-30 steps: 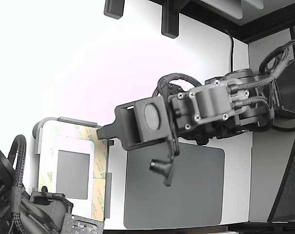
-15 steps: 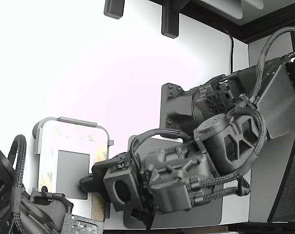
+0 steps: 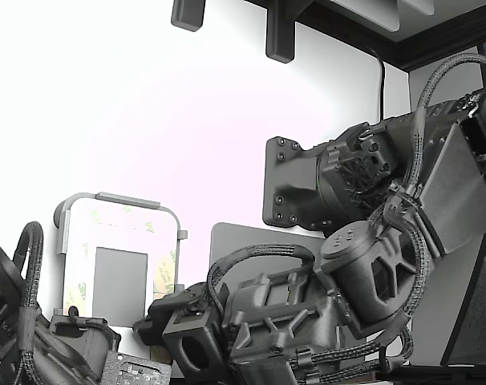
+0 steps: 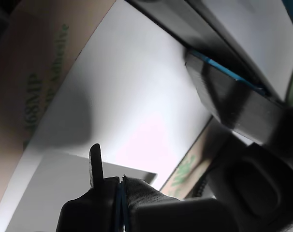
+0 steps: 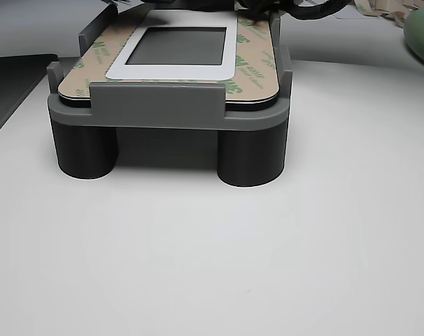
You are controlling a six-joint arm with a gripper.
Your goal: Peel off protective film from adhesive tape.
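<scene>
White tabletop, grey holder (image 5: 168,112) carrying a taped plate; arm lowered at its corner.

Tan film (image 5: 251,64) printed with green logos is seen covering the tape frame around the grey square (image 5: 178,45) on the white plate (image 5: 226,61), all seated in the holder. In the wrist view the film (image 4: 28,82) bears partly readable green lettering, "468MP" and "Adhesive". The gripper (image 4: 118,186) is seen with its fingertips pressed together, only a thin blue line between them; nothing can be made out held there. A grey mat (image 3: 243,239) lies beside the holder.
</scene>
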